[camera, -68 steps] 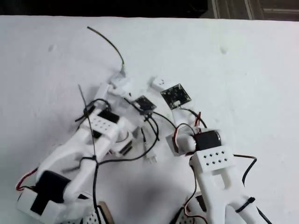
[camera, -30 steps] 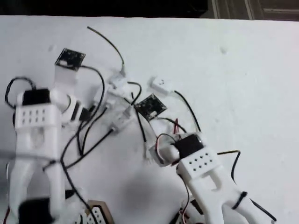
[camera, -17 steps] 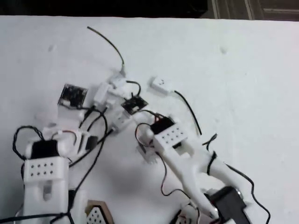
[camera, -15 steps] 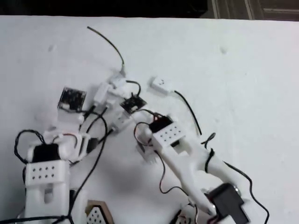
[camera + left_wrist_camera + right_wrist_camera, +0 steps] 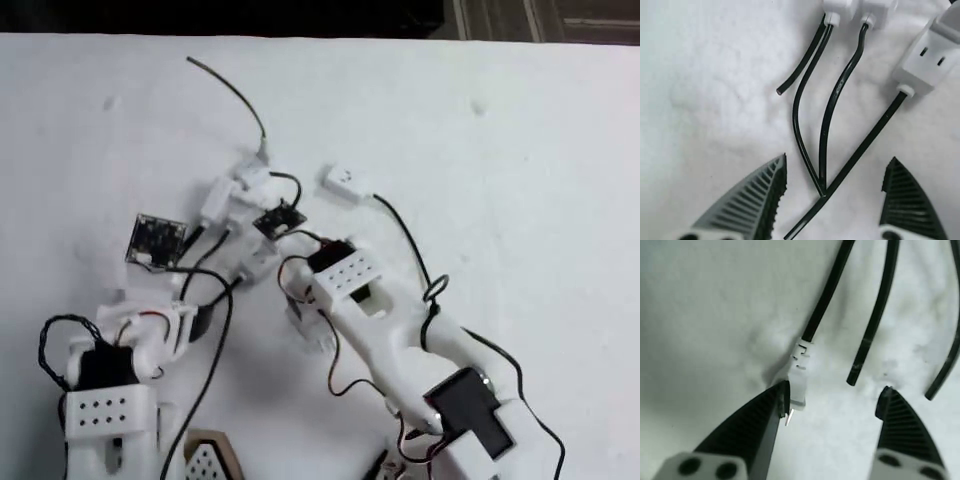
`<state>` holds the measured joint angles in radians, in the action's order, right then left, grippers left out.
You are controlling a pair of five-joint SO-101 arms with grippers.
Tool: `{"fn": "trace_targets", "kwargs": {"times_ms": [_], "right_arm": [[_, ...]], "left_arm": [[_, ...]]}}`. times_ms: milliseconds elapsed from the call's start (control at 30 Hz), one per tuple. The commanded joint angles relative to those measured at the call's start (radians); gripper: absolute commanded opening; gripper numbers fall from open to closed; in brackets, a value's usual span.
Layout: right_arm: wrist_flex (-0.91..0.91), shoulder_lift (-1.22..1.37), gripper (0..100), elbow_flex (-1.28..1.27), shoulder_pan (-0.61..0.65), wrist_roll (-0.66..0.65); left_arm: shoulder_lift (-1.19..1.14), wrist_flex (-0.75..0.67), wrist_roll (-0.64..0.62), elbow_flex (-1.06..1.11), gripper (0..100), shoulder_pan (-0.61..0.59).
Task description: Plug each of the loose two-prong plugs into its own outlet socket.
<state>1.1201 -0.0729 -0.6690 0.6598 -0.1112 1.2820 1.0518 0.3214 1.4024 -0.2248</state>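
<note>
1. White cloth-covered table (image 5: 520, 150): we recorded it bearing every item below.
2. Cluster of white outlet blocks (image 5: 243, 188) on black cords, our landmark: it lay near the table's middle.
3. Single white outlet block (image 5: 342, 180) with its own black cord: it lay just right of the cluster, apart from it.
4. Thin dark curved wire (image 5: 228, 88): it ran from the cluster's far side toward the back of the table.
5. White left arm (image 5: 100, 410): it stood on the cluster's near side, to the left.
6. Left gripper (image 5: 835, 192): we found its ribbed fingers (image 5: 762, 200) spread wide and holding nothing, low over the cloth on the cluster's near side. Black cords (image 5: 827, 125) crossed between them.
7. White two-slot outlet socket (image 5: 926, 64): it lay flat just beyond the left gripper, slots facing up. We could not tell which block of the cluster it was.
8. White right arm (image 5: 400, 340): it reached in from the near right, its wrist just right of the cluster's near edge.
9. Right gripper (image 5: 834, 400): we found its fingers spread wide, clasping nothing.
10. White two-prong plug (image 5: 799, 382) on a black cord: it lay loose on the cloth on the cluster's near side, in no socket, with its prongs toward the right gripper. Its body sat just beside one fingertip, and we could not tell whether they touched.
</note>
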Motion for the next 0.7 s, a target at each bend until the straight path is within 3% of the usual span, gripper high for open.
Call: {"fn": "trace_targets", "kwargs": {"times_ms": [0,167,333,667], "right_arm": [[-0.001,0.008,27.6,0.029,0.045,0.008],[-0.005,0.061,27.6,0.031,0.113,0.018],[0.008,0.15,27.0,0.074,0.145,0.13],[0.05,0.202,1.6,0.132,0.143,0.11]], "left_arm": [[0.068,0.006,-0.008,0.014,31,-0.01],[0.105,0.032,-0.008,0.021,31,-0.01],[0.11,0.034,-0.008,0.023,31,-0.01],[0.11,0.034,-0.008,0.026,31,-0.01]]}}
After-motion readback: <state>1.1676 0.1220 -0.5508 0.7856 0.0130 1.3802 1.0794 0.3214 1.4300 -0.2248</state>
